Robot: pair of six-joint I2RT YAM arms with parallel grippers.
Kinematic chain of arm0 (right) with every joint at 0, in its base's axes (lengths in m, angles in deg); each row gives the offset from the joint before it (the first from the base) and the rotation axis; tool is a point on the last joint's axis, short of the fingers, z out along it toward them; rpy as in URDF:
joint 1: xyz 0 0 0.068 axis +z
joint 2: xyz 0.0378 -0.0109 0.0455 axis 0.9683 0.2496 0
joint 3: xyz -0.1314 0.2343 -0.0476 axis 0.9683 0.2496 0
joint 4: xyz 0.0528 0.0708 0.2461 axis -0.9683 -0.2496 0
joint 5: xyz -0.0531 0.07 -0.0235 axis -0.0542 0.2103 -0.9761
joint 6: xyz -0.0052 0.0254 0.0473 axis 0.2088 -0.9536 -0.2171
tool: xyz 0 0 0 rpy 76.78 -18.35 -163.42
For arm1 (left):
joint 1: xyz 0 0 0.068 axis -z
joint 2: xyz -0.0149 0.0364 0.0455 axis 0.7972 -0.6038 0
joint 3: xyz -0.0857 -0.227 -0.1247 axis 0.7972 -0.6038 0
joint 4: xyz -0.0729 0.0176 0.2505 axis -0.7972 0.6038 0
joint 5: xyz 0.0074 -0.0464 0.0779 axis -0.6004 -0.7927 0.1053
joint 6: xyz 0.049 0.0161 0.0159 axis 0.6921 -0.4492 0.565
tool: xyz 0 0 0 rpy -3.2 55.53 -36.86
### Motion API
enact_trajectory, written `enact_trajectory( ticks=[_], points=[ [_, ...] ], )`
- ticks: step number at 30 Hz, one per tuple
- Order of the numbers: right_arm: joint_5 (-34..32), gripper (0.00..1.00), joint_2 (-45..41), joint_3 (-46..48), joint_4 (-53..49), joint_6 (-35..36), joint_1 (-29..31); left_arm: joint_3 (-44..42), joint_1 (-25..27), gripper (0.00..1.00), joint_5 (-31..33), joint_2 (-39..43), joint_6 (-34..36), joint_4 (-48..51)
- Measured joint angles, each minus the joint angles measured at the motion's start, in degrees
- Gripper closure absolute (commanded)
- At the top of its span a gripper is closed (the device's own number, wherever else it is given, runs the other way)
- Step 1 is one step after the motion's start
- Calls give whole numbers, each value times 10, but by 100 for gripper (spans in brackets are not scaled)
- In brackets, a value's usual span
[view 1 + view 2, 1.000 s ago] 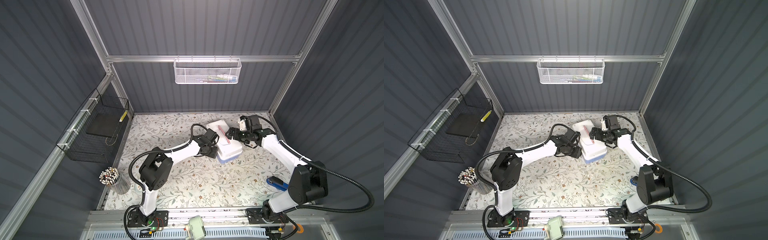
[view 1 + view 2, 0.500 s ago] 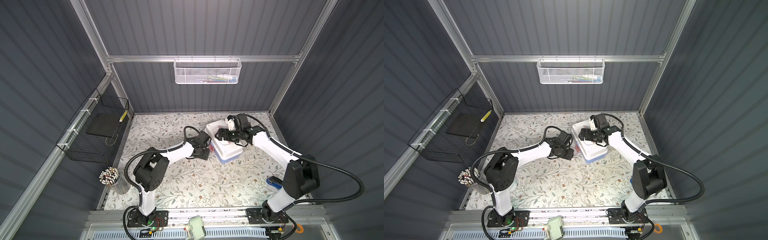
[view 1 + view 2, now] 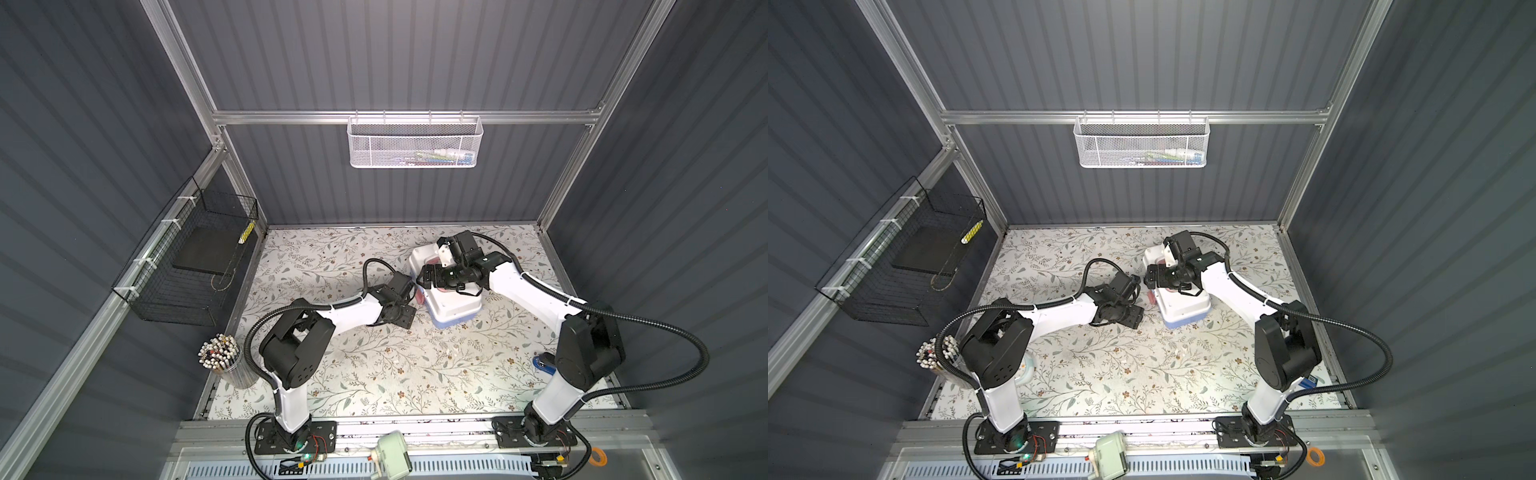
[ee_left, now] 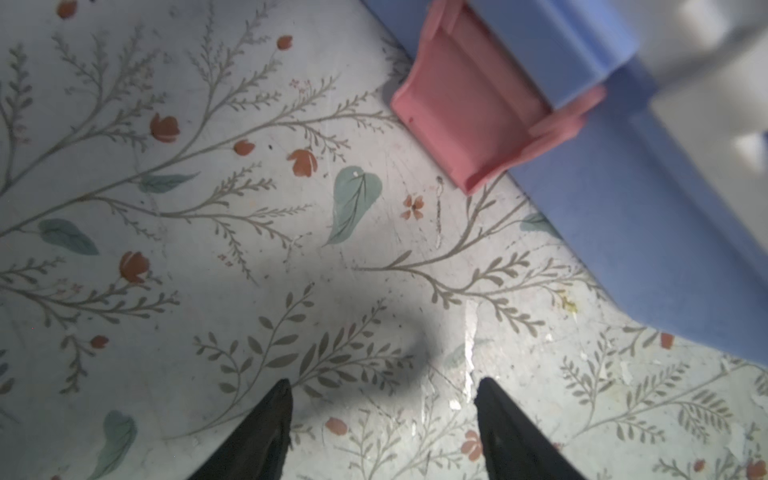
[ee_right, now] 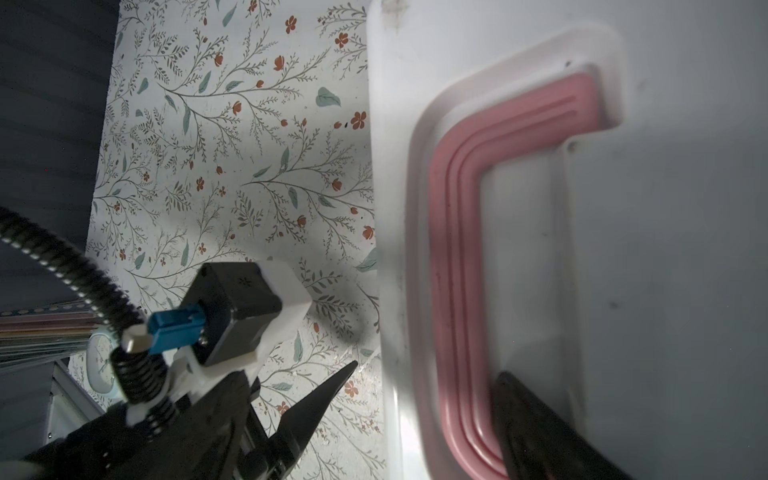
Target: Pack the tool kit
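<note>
Both top views look steeply down from high at the front, taking in the whole bench [image 3: 374,365] almost identically. The left wrist camera sits low and close beside the tool kit [image 4: 648,232], facing its pink latch [image 4: 469,120]. The right wrist camera looks down closely on the tool kit's white lid [image 5: 665,249] and pink handle [image 5: 453,232]. All four views share the tool kit.

Box [image 3: 453,309] sits on table [image 3: 374,365], right of centre, toward rear; left gripper [image 4: 382,386] just left of it, near latch [image 4: 478,120]; right gripper [image 5: 428,370] over lid [image 5: 665,249]; pencil cup [image 3: 220,361] front left; stapler [image 3: 543,364] front right.
</note>
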Motion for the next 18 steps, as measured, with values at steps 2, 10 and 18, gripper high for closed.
enact_trajectory(
  ticks=[2,10,18],
  points=[
    [-6,5,-2,0,0,0,0,-16,0,25,0,9,5,-32],
    [-49,1,-66,19,2,4,-30,-83,0,19,-4,22,35,-157],
    [-108,1,-87,71,5,16,-47,-127,3,10,-5,17,65,-279]
  ],
)
